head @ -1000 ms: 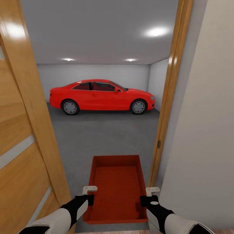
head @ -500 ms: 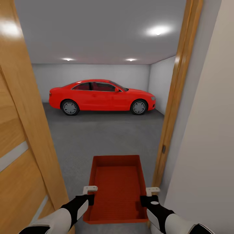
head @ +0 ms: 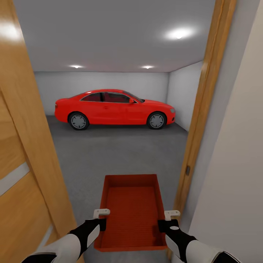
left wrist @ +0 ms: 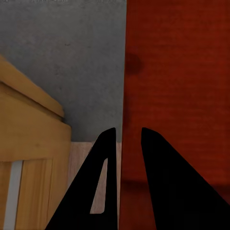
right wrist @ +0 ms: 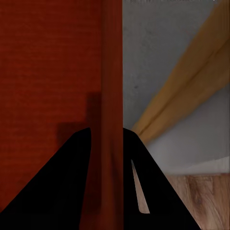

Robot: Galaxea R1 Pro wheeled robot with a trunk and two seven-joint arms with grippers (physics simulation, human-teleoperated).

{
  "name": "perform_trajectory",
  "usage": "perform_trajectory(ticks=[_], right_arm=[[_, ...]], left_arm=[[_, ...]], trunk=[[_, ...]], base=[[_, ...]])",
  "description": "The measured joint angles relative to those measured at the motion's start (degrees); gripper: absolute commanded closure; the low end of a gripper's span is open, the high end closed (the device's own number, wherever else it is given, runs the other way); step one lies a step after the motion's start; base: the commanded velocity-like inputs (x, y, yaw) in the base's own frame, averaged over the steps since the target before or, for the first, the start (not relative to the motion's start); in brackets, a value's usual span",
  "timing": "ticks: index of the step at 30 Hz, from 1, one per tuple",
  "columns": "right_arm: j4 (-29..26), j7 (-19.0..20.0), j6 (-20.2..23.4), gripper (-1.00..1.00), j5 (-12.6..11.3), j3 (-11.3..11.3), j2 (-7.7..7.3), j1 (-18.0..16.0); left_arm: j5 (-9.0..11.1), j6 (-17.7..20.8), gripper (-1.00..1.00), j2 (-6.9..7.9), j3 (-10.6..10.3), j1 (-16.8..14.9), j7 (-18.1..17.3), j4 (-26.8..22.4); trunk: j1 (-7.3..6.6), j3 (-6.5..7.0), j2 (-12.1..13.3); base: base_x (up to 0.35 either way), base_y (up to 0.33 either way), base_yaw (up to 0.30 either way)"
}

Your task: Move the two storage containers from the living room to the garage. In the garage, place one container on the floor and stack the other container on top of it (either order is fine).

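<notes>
I hold one orange-red storage container [head: 131, 212] level in front of me, low in the head view. My left gripper [head: 99, 218] is shut on its left wall and my right gripper [head: 165, 220] is shut on its right wall. In the left wrist view the black fingers of the left gripper [left wrist: 127, 130] straddle the thin wall of the container [left wrist: 177, 86]. The right wrist view has the right gripper [right wrist: 106, 129] clamped over the other wall of the container [right wrist: 52, 67]. Ahead lies the garage floor [head: 120, 153], dark grey concrete.
I stand in a doorway. The open wooden door [head: 22, 164] is close on my left; the wooden door frame [head: 204, 109] and a white wall [head: 237, 182] are close on my right. A red car [head: 113, 107] is parked across the far end. Light wood planks [right wrist: 201, 201] lie below.
The camera has advanced through the doorway: door and frame have slid outward and more garage floor shows. Both grippers hold the container as before.
</notes>
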Motion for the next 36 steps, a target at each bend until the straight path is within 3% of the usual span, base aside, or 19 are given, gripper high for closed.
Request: perform_trajectory(ticks=[36], right_arm=[[-0.7, -0.5, 0.0, 1.0, 0.1, 0.4, -0.07, 0.0]], left_arm=[[0.0, -0.8, 1.0, 0.13, 0.3, 0.0, -0.3, 0.1]], trunk=[[-0.01, -0.01, 0.0]], base=[[0.317, 0.0, 0.0]])
